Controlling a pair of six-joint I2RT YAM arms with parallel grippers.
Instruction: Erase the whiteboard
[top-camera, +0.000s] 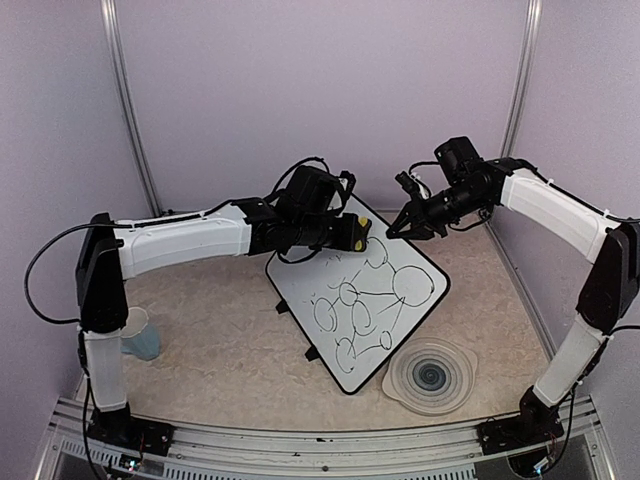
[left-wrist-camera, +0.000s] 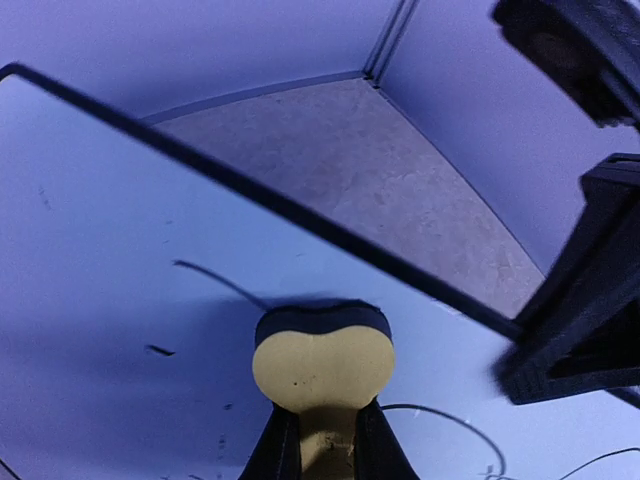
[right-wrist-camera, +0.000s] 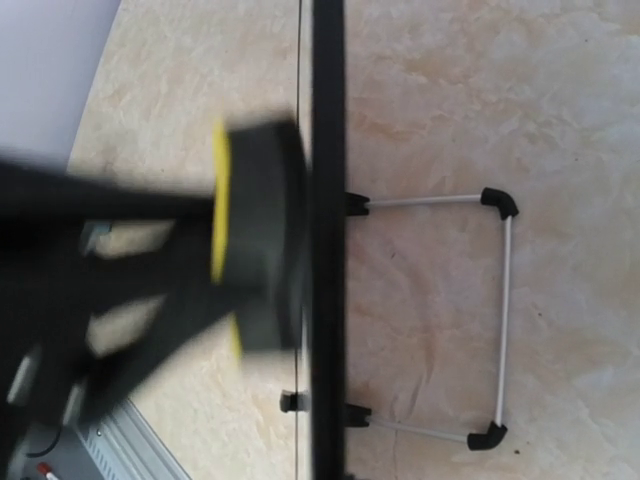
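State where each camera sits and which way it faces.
Top external: high behind the robot, looking down on the whiteboard; left arm and right arm show.
Left wrist: on the left arm, facing across the board; left pincer holds the eraser.
Right wrist: at the board's edge, sighting along it; own fingers unclear.
Shared: both wrist views show eraser and board.

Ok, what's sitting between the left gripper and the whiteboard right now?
An eraser, yellow body with a black pad, clamped in the left gripper; its pad appears pressed on the whiteboard. The left wrist view shows it best.
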